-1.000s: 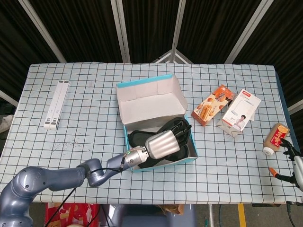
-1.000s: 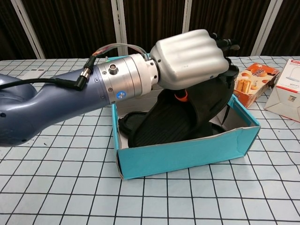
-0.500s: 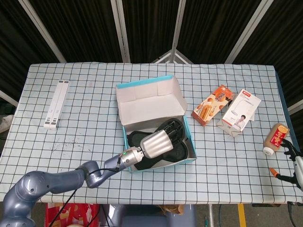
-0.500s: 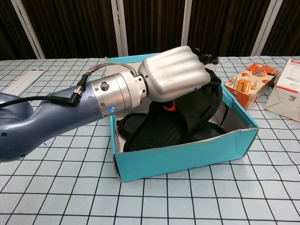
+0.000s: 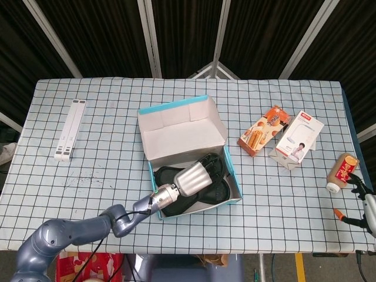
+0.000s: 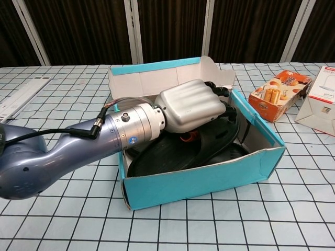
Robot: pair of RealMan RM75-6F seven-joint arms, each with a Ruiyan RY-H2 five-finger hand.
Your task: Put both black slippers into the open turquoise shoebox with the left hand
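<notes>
1. The left hand (image 6: pixel 191 104) has a smooth, satin silver metal-looking shell.
2. The slippers (image 6: pixel 209 149) beneath it look matt black rubber.
3. The shoebox (image 6: pixel 209 178) around them is matt turquoise cardboard, white inside.
4. The tablecloth (image 5: pixel 106 135) beneath the shoebox is checked cloth.

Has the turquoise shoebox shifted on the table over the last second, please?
Yes. In the head view the turquoise shoebox has slid leftward, away from the orange snack box, which stayed put, while the left hand pressed the black slipper down inside it.
</notes>
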